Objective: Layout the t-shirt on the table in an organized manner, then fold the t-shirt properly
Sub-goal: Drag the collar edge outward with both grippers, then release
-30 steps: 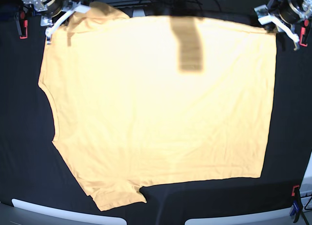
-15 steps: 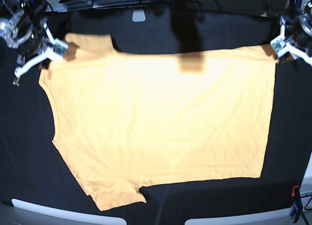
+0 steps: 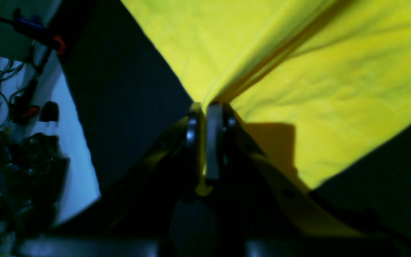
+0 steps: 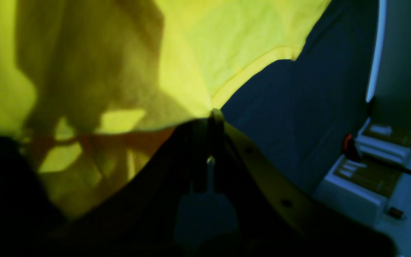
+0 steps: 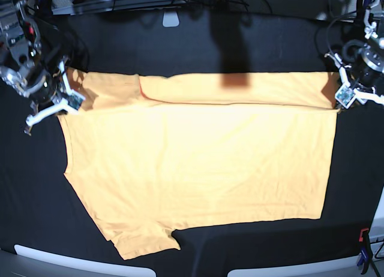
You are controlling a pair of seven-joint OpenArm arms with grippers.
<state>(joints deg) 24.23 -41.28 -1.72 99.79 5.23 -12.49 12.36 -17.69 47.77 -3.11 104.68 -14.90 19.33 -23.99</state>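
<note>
Hands pinch the t-shirt (image 5: 198,169) over the black tabletop (image 5: 198,43), left hand (image 3: 205,117) and right hand (image 4: 214,117) each clamping a far corner; uneven pulling could skew the fold between them.

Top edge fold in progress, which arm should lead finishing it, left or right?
Neither alone. The left gripper and right gripper are each shut on a far corner of the t-shirt, level with each other, so both should carry the edge together.

Left gripper (image 3: 205,114) pinched closed on cloth; right gripper (image 4: 214,117) likewise.
</note>
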